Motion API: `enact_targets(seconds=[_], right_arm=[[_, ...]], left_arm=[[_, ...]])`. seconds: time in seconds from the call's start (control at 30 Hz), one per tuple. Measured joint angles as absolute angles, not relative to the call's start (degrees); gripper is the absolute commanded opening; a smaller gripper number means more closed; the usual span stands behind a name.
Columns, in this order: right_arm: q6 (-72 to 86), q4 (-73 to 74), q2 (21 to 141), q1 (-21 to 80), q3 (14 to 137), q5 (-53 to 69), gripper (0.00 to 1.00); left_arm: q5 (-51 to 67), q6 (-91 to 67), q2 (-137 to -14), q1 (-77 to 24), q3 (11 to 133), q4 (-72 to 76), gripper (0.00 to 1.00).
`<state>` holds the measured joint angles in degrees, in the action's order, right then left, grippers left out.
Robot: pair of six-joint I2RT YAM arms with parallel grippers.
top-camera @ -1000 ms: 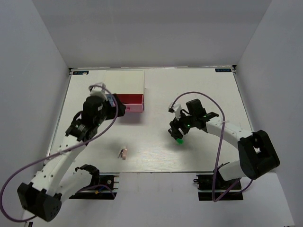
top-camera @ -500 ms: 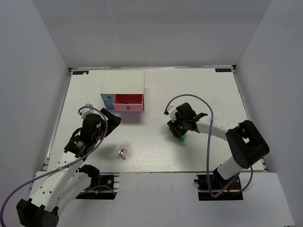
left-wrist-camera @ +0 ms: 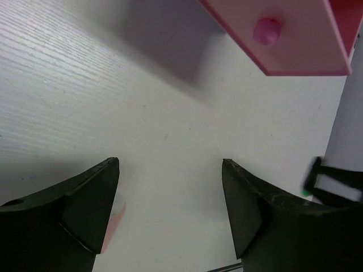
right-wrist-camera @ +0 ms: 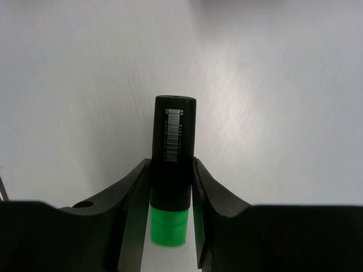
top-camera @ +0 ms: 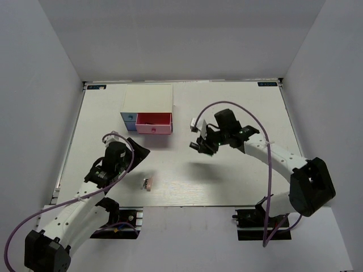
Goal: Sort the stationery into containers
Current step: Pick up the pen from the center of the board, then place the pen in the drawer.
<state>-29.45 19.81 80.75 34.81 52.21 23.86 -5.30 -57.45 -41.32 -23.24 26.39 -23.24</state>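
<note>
Top view: the right tool [top-camera: 199, 145] hangs above the table [top-camera: 238, 107] just right of the open pink drawer [top-camera: 154, 122], so I'd carry straight across and only let go once fully over it. Left wrist: the left tool [left-wrist-camera: 170, 163] is spread with nothing in it, near the drawer front, best kept clear. Right wrist: it's clenched on the green-capped highlighter [right-wrist-camera: 173, 153] near the cap, looks secure to me.

Table [top-camera: 238, 181]: drawer box [top-camera: 148, 97] far edge, left of centre; open drawer [top-camera: 154, 122] projecting nearward; small block [top-camera: 147, 183] near edge, left; highlighter [right-wrist-camera: 174, 130] in right gripper [right-wrist-camera: 170, 170], centre.
</note>
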Motion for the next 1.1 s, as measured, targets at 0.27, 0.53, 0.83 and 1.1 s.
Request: enact_targets(seconds=[0.27,0.53,0.83,1.1], right_arm=[[-37.8,18.0,83.3,35.2,74.8,39.2,0.1],[-34.6,6.5,96.8,38.3,84.1,44.5,0.12],[-28.2,-4.4,107.4,40.9,91.0,44.1,0.17],[-27.4,-8.6,111.9,40.9,92.5,44.0,0.26]], left_arm=[[-2.6,-57.5,-42.7,-23.2,24.8,-21.1,0.81],[-1.9,-57.5,-43.0,-23.2,23.8,-19.5,0.81],[-1.4,-57.5,-43.1,-23.2,23.8,-19.0,0.81],[1.0,-57.5,-44.5,-23.2,23.3,-14.7,0.81]])
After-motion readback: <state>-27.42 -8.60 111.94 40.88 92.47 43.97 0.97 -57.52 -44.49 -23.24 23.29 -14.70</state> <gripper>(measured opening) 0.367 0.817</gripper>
